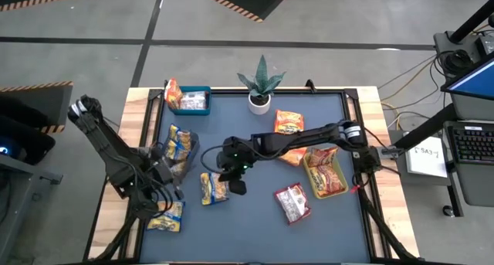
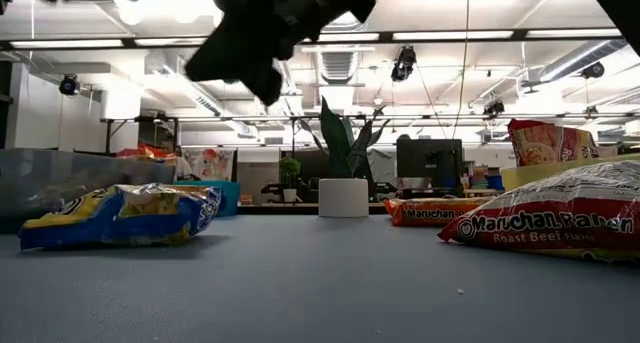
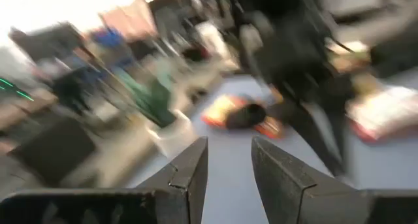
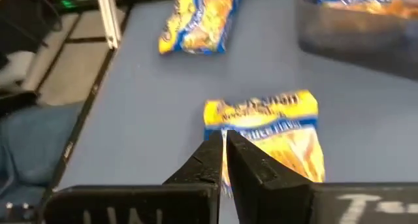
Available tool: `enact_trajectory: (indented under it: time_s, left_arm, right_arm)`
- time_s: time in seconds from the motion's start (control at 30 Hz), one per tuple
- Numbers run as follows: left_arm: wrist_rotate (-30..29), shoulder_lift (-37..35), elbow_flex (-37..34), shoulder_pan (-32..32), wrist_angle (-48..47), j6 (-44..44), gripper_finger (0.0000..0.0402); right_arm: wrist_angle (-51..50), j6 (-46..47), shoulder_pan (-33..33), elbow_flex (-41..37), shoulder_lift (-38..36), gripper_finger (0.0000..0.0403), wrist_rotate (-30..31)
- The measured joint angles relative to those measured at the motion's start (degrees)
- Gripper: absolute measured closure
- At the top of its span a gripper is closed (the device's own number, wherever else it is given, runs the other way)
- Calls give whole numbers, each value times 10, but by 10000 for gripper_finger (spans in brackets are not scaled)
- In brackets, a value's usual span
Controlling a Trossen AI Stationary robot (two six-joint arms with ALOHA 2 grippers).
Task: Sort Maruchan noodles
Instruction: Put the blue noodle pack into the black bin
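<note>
Our right gripper (image 4: 224, 149) has its jaws shut, empty, above a crinkly yellow-and-blue plastic noodle packet (image 4: 268, 129) lying mid-table, so we think it could slip free when lifted.

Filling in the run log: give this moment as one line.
right gripper: shut, empty, above yellow-and-blue packet, mid-table | left gripper: open, empty, raised at left | red-and-white packet: unsorted

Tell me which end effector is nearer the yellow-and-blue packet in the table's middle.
Right. The right end effector is shut, empty, above the yellow-and-blue packet; the left end effector sits off toward the table's left side, apart from it.
</note>
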Motion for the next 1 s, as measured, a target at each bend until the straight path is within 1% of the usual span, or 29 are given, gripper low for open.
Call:
enact_trajectory:
  time_s: [0.1, 0.23, 0.37, 0.43, 0.57, 0.73, 0.87, 1.0]
  left_arm:
    - [67, 17, -16, 0, 15, -69, 300]
    - [106, 59, -29, 0, 46, -134, 300]
    - [128, 116, -29, 0, 96, -141, 300]
    - [129, 147, -24, 1, 116, -141, 300]
    - [134, 210, -4, 1, 134, -145, 300]
    - [195, 278, 36, 1, 141, -171, 300]
    - [208, 331, 65, 1, 140, -182, 310]
    - [223, 362, 76, 9, 140, -190, 325]
  right_arm:
    - [-37, -1, 1, -21, -21, 394, 29]
    - [-38, 14, 1, -72, -55, 394, 65]
    - [-16, 50, 4, -138, -73, 394, 98]
    - [2, 75, 7, -170, -73, 394, 110]
    - [71, 119, 10, -220, -70, 394, 115]
    - [138, 142, 9, -250, -62, 392, 117]
    - [183, 142, 9, -254, -59, 374, 116]
    - [184, 153, 9, -244, -54, 332, 116]
